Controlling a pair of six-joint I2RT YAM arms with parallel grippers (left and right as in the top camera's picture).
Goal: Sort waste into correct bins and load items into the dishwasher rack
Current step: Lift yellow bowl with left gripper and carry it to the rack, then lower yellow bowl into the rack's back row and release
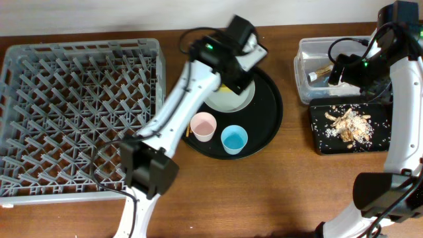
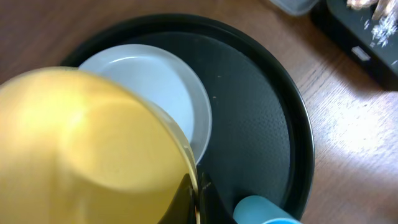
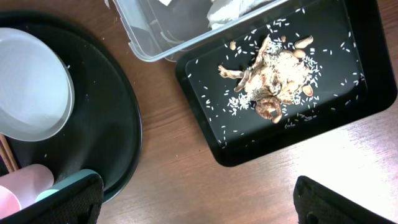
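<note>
Bowl (image 2: 93, 143) looks light, stiff and glossy, so probably slick. The left pincer (image 2: 196, 200) is closed on it, apparently pinching the rim. From where I stand that thin hold could let it swing or slip, and I'd carry it level and slowly. It hangs over the plate (image 2: 171, 87), which sits at 12 o'clock on the round tray (image 2: 261, 124). The pink cup (image 1: 203, 125) stands at 8 o'clock on that tray and the blue cup (image 1: 234, 139) at 6. The rack (image 1: 79, 119) lies off at 9 o'clock on the bench (image 1: 277, 198).

The right pincer (image 3: 200, 200) gapes wide with nothing in it, up over the seam between the tub (image 3: 155, 37) and the black tray (image 3: 205, 124), where the scraps (image 3: 267, 74) lie heaped.

Much is hard to read. The bowl is a yellow blur filling the left wrist view, so the exact bite on the rim is unclear, as is whether it touches the plate. From overhead the arm hides all but a yellow sliver. The chopsticks (image 3: 6, 152) show only as a thin brown line at the edge, and the napkin (image 3: 224, 9) is cut off.
</note>
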